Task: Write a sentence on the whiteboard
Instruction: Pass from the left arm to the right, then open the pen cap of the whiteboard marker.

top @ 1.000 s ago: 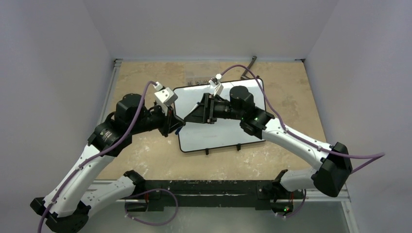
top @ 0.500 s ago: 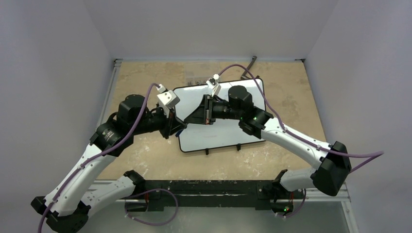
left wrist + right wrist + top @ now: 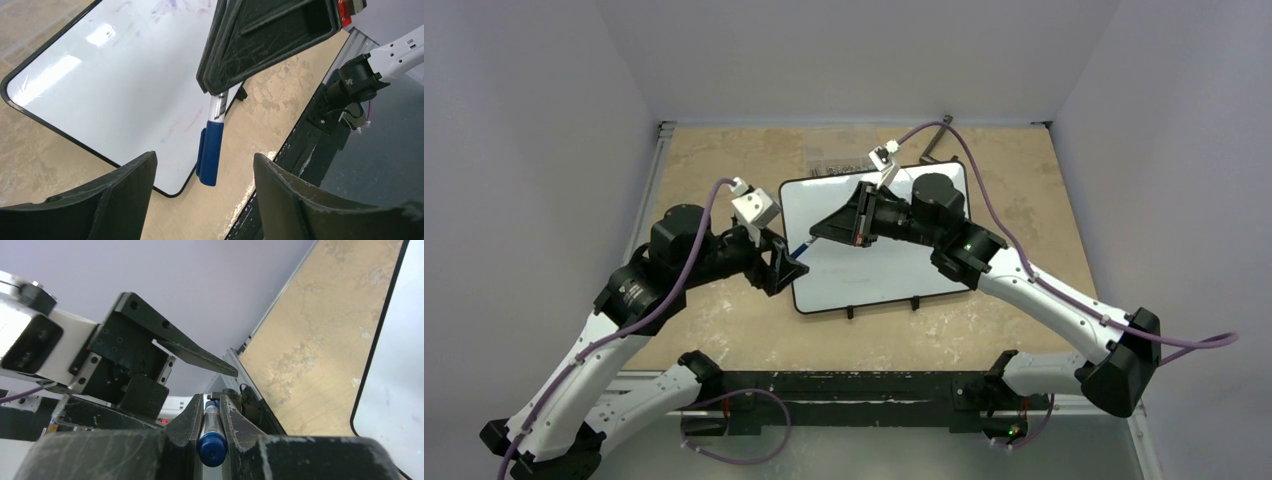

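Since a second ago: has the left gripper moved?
Hardly. The left gripper is still by the left edge of the whiteboard, jaws now open.

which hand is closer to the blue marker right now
Right. The right hand is shut on the marker, gripping its barrel. The left hand is open, just off the marker's blue capped end and not touching it.

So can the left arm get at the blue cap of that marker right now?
Probably yes. The blue cap of the marker sticks out bare from the shut jaws of the right arm, and the left arm holds its jaws open facing it, nothing between.
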### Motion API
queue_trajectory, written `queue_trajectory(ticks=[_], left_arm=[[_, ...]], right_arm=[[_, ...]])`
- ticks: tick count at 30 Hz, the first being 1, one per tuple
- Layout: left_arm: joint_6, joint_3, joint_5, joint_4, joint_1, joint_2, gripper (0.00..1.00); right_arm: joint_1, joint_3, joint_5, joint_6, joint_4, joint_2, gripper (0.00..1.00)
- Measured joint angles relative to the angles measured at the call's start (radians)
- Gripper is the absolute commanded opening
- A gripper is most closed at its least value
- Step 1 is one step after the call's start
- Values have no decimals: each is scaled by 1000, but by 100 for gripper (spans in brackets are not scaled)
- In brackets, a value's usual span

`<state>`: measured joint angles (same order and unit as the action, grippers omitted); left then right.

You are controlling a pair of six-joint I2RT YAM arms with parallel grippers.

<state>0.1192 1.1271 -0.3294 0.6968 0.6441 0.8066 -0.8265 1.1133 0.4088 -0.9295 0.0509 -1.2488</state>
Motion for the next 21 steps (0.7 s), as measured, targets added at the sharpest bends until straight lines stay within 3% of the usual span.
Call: queue_trajectory(ticks=[3,7,19,21], left_arm=[[-1,-2,5,0,0,-9,55],[0,-2,11,-2,0,-7,47],[-6,-47,11,-94,0,5,49],[-8,-75,-4,-137,0,3,45]], right_arm=[[0,27,-16,0,-2,1,0],[0,32,-18,-10,0,0,0],[0,32,4,-36,0,0,0],[0,30,5,-37,-2,1,0]])
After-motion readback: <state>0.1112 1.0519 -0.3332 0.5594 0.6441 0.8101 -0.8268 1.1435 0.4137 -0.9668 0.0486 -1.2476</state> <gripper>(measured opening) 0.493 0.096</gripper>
